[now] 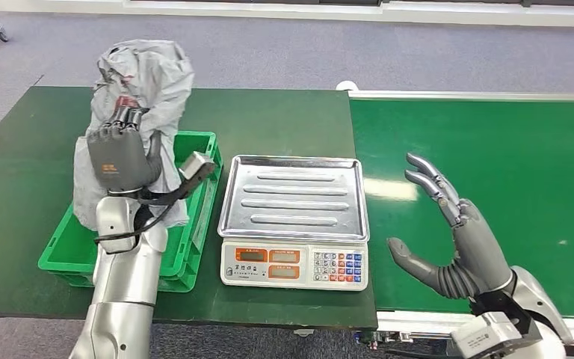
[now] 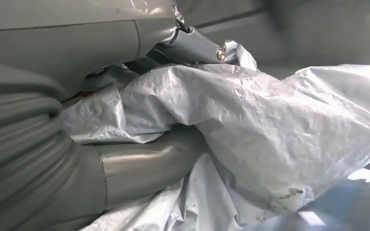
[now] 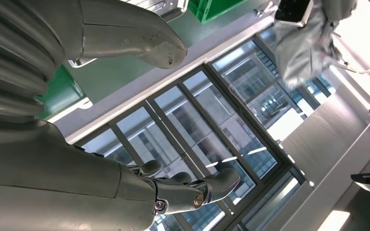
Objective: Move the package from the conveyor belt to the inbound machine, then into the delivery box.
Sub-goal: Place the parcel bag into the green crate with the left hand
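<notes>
My left hand (image 1: pixel 122 155) grips the grey package (image 1: pixel 143 82), fingers (image 1: pixel 125 116) pinching its crumpled film, holding it over the green delivery box (image 1: pixel 203 142) at nine o'clock of the scale (image 1: pixel 293 198). I judge the drop is next; box rims sit close. Right hand (image 1: pixel 457 235) hovers over the conveyor belt (image 1: pixel 538 149), fingers spread.

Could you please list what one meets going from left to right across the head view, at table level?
Green crate, with the left hand holding the grey package above it → scale with its steel tray → green conveyor belt, with the open right hand over it.
</notes>
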Motion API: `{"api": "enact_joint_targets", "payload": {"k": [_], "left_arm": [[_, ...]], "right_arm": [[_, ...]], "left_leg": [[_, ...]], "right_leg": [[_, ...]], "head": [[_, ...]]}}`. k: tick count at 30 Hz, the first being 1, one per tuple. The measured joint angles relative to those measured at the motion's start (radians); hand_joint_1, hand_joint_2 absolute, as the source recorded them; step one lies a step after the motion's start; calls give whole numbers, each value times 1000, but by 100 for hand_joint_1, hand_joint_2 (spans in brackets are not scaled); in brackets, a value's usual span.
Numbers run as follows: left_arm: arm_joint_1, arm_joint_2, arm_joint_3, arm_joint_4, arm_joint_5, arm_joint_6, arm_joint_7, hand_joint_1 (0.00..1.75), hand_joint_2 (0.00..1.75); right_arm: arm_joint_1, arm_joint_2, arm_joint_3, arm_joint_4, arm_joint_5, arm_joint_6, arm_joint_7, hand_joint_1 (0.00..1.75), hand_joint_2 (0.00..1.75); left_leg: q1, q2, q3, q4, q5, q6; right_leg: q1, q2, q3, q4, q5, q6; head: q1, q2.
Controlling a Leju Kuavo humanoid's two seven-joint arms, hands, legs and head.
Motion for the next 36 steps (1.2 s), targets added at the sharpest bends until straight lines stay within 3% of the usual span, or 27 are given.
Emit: {"api": "enact_joint_targets", "payload": {"k": [5,11,15,16,20,26,36], "left_arm": [[-41,92,12,173,-25,-100,231,175,175],[-53,168,-16,319,-26,-291,345,169,175],[-48,203,-42,385,-26,-396,381,51,175],[-46,209,-46,393,-25,-404,385,51,175],[-42,225,-55,413,-25,-413,391,0,175],[-28,228,-61,402,-8,-358,368,0,175],[-18,181,-131,278,51,-336,333,0,175]], "right_arm": [[9,-12,0,0,1,0,0,0,175],[9,-24,0,6,3,0,1,0,175],[-3,-29,0,28,15,0,1,0,175],[-7,-29,0,34,18,0,1,0,175],[-14,-29,1,51,22,0,1,0,175],[-6,-30,1,61,24,0,1,0,175],[39,-43,-13,65,6,0,1,0,175]], "left_leg": [[0,1,0,0,0,0],[0,2,-1,0,0,0],[0,3,-1,0,0,0],[0,3,-2,0,0,0],[0,2,-2,0,0,-1],[0,2,-2,0,0,0],[0,2,-2,0,0,0]], "right_leg": [[0,2,0,0,1,0],[0,3,-1,0,1,-1],[0,4,-2,0,1,-1],[0,4,-2,0,1,-1],[0,3,-2,0,1,-1],[0,3,-3,0,1,-1],[0,3,-3,0,1,0]], "head": [[0,0],[0,0],[0,0],[0,0],[0,0],[0,0],[0,0]]}}
